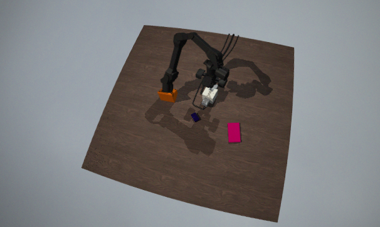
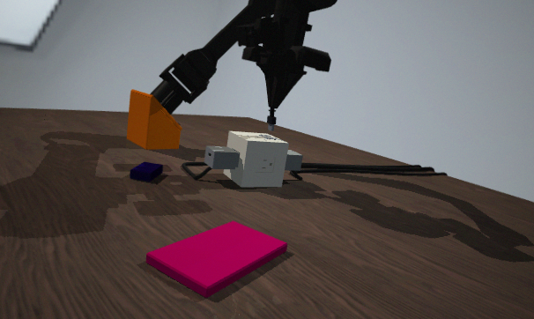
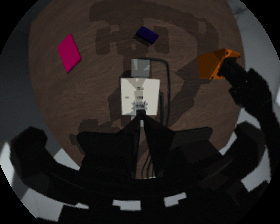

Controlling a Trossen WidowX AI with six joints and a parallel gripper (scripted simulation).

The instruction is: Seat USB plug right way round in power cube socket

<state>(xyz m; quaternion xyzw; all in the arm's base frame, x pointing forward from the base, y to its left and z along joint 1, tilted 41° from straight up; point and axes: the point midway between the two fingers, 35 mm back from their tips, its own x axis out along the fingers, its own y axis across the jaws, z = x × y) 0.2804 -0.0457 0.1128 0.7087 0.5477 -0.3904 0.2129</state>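
The white power cube (image 1: 210, 95) (image 2: 265, 164) (image 3: 126, 95) stands on the table, with socket markings on its top and on the side facing the exterior camera. My gripper (image 2: 271, 112) (image 3: 141, 117) points down over the cube and is shut on the USB plug (image 2: 270, 126). The plug is small, with a black body and a pale metal tip pointing down. In the exterior view its tip shows just above the cube's top, out of the socket. Which way round the plug faces is too small to tell. In the wrist view the fingertips partly hide the top socket.
Grey adapters (image 2: 222, 158) (image 2: 293, 160) stick out of the cube's sides, with black cables around it. An orange wedge block (image 1: 167, 96) (image 2: 138, 120) (image 3: 209, 67) stands at the arm's base. A dark blue block (image 1: 195, 117) (image 2: 146, 172) (image 3: 147, 34) and a pink slab (image 1: 234, 132) (image 2: 218, 255) (image 3: 69, 53) lie on the table.
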